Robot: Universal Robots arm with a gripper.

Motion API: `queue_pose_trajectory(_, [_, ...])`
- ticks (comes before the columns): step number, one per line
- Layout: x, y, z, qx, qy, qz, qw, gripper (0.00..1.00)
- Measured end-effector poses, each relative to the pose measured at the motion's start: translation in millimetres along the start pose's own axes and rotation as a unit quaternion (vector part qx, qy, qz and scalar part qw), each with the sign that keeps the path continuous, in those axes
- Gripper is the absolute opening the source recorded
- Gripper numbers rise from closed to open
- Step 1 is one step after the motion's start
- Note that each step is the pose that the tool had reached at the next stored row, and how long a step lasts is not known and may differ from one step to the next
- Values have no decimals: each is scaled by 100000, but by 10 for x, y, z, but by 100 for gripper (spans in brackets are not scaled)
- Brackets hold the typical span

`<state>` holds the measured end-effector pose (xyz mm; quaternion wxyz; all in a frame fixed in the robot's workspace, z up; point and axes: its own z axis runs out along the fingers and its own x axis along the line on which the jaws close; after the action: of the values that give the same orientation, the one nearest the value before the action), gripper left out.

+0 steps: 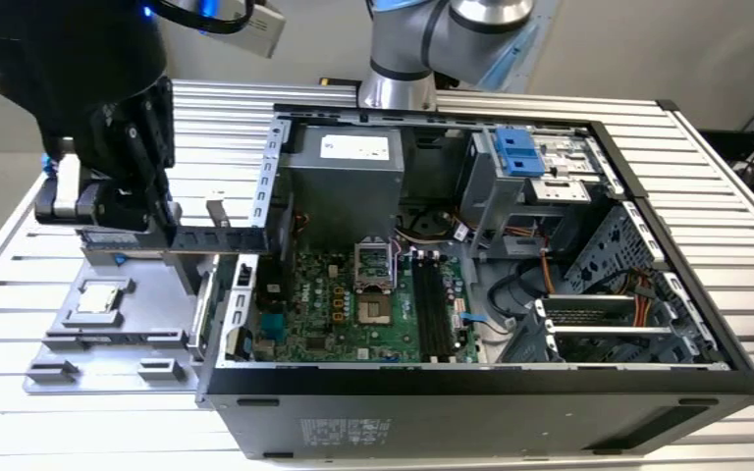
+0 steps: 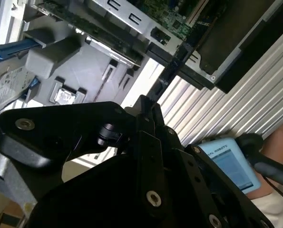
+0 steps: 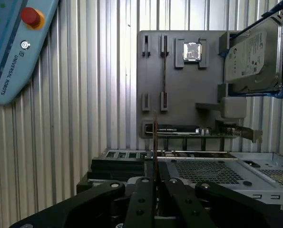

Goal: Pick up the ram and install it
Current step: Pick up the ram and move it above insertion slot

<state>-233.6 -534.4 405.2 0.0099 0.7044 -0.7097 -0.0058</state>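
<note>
The ram [image 1: 220, 238] is a long, thin, dark stick held level above the grey fixture plate [image 1: 154, 304], with one end at the open computer case's wall on the exterior view's left. My gripper [image 1: 154, 235] is shut on its middle. In the first wrist view the ram [image 3: 154, 137] stands edge-on, rising from between the black fingers [image 3: 143, 190]. In the second wrist view the ram [image 2: 167, 76] reaches from the gripper [image 2: 148, 107] toward the case. The black memory slots [image 1: 436, 309] lie on the motherboard inside the case.
The fixture plate carries a small silver processor chip [image 3: 192, 51] and a hard drive [image 3: 253, 57] in a blue frame. The open case [image 1: 482, 383] has tall metal walls, cables and a drive cage [image 1: 534, 162]. A teach pendant [image 3: 13, 47] is held in a person's hand [image 2: 279, 142].
</note>
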Motion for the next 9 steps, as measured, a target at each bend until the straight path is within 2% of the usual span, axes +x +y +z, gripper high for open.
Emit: queue_pose_trajectory(9, [-16, -283, -7, 1, 3, 2, 100000, 0])
